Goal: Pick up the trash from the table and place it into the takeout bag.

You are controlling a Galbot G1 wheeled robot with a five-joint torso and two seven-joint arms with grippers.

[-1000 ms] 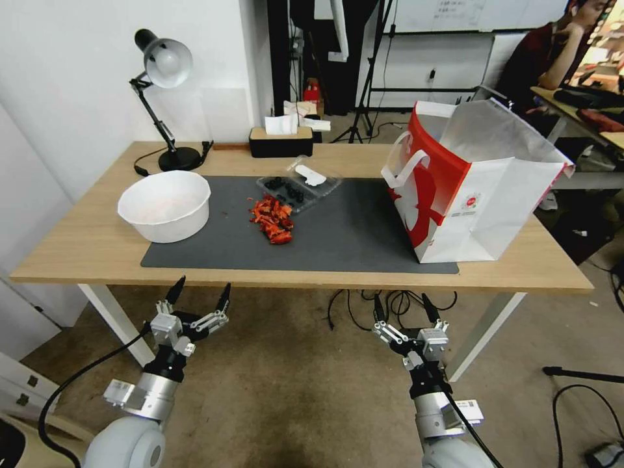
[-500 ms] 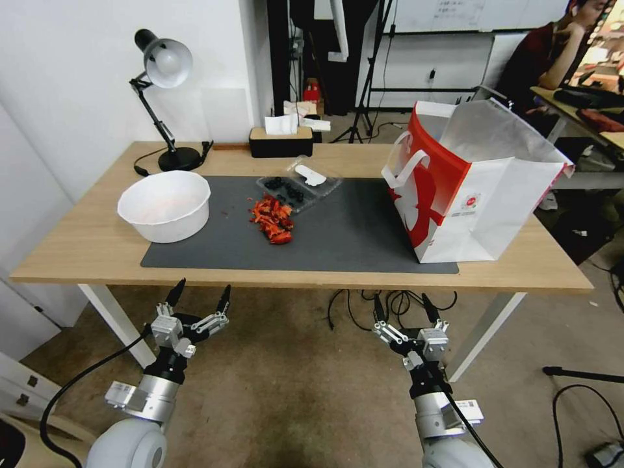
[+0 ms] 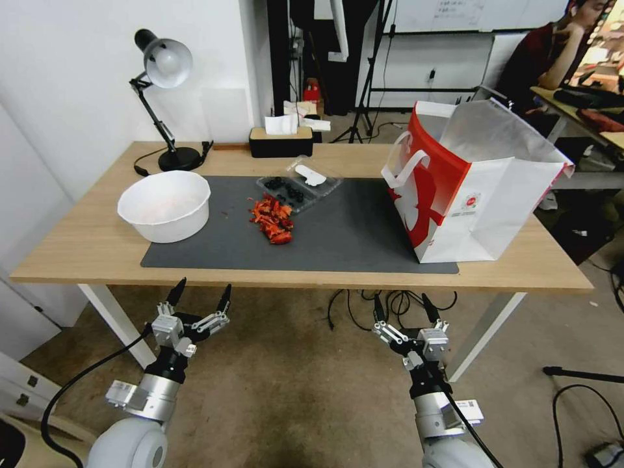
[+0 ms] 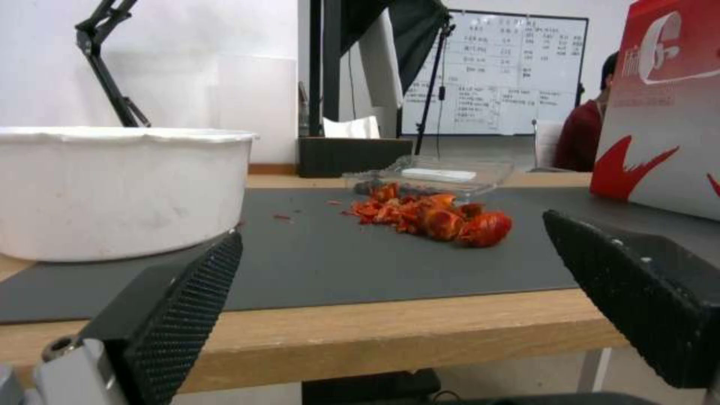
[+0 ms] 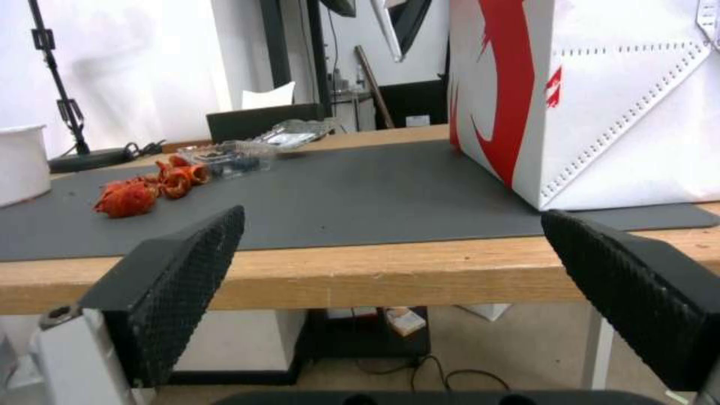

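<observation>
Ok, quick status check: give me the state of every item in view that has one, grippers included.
takeout bag: upright, mouth open, on the table's right side.
white bowl: upright, no lid, on the mat's left edge.
clear tray: lying flat on the mat, holds dark bits.
red scraps: loose pile on the mat.
desk lamp: standing at the back left.
left gripper: open, below the table edge.
right gripper: open, below the table edge.

Takeout bag (image 4: 667, 112) cut off by the left wrist picture's edge, its inside hidden in the head view, clear tray's (image 3: 299, 184) dark contents too small to tell, white bowl (image 5: 17, 163) cropped in the right wrist view
</observation>
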